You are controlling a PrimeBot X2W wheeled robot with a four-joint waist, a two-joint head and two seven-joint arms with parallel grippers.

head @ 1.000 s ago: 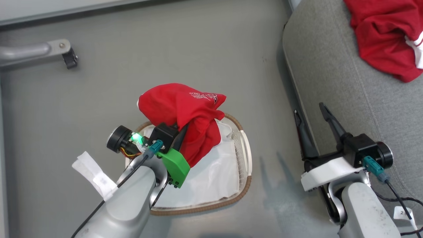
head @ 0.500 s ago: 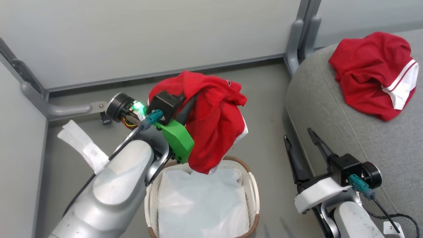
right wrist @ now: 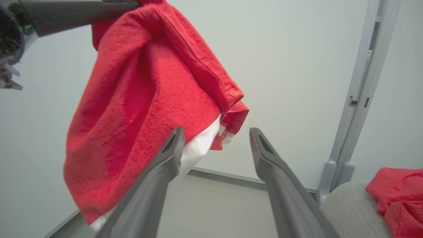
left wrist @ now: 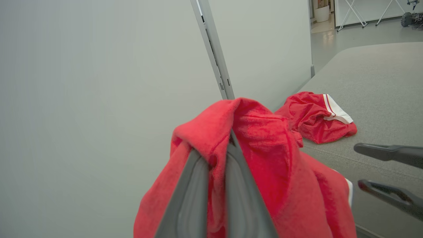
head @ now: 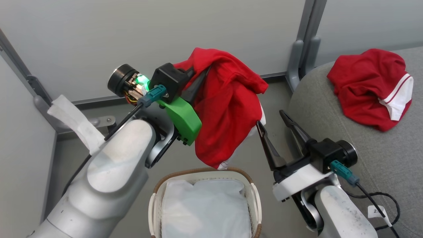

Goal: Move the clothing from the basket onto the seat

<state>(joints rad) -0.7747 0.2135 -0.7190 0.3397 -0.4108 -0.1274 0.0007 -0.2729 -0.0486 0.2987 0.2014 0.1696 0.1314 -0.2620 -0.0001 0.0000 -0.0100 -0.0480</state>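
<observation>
Gripping a red garment with the left gripper, pinching a bunched fold at its top tight between both fingers. Dangling it in the air just beyond the far rim of the basket, clear of the white sheet lying inside. Holding the right gripper spread wide and empty just right of the hanging cloth, beside the left edge of the seat. Resting on the far part of that seat: a second red garment with white trim

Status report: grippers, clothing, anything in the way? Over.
Left gripper shut on red garment, hanging clear of basket. Right gripper open, empty, between it and seat. Second garment lies on seat.
</observation>
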